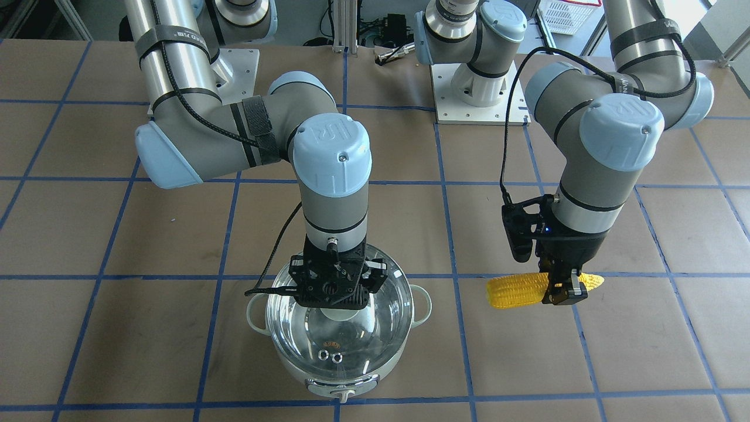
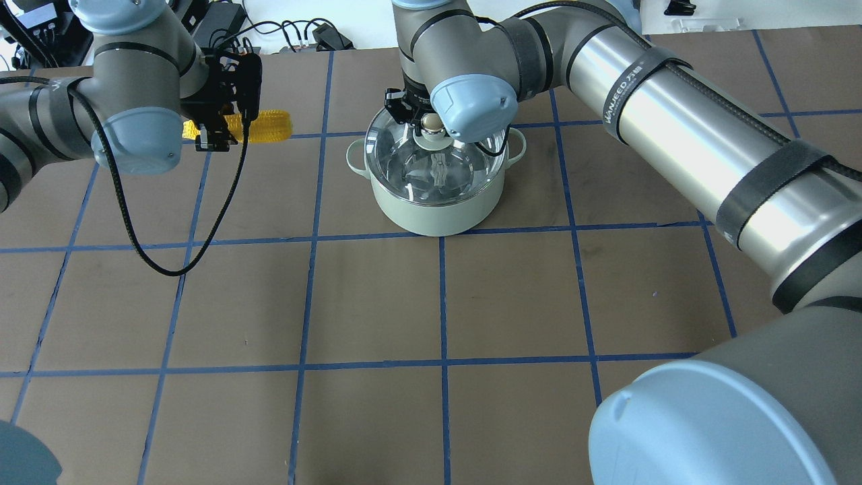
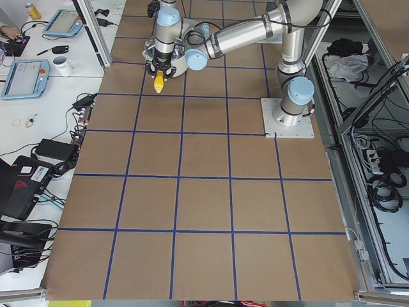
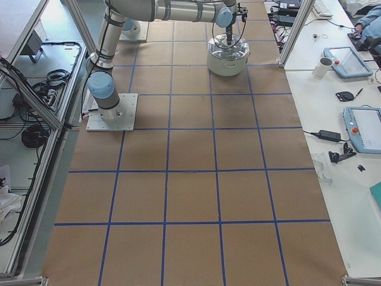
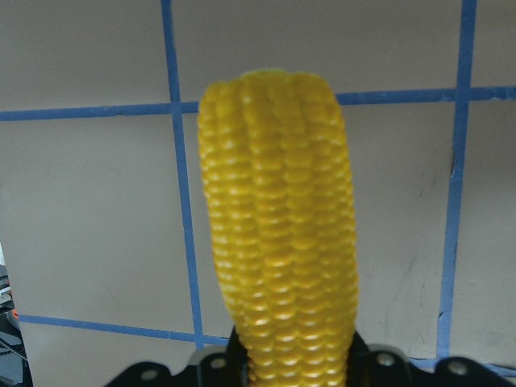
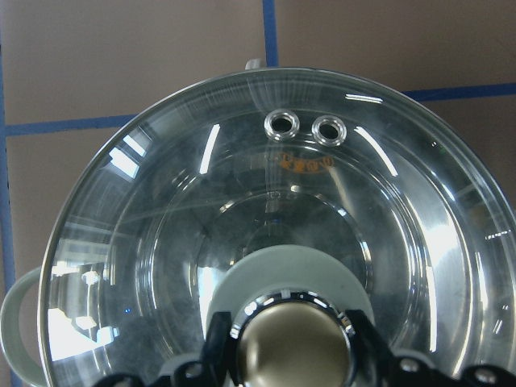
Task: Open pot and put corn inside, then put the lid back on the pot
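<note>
The pale grey-green pot stands on the table with its glass lid on it, as far as I can tell. My right gripper is right over the lid, shut on the beige knob, with one finger on each side of it. The pot and lid also show in the overhead view, and the lid's vent rings in the right wrist view. My left gripper is shut on the yellow corn near its tapered tip and holds it level above the table, well to the pot's side. The corn fills the middle of the left wrist view.
The brown table carries a blue tape grid. The arms' white base plates are bolted at the robot's edge. A black cable hangs in a loop from my left wrist. Side benches with tablets flank the table's far edge.
</note>
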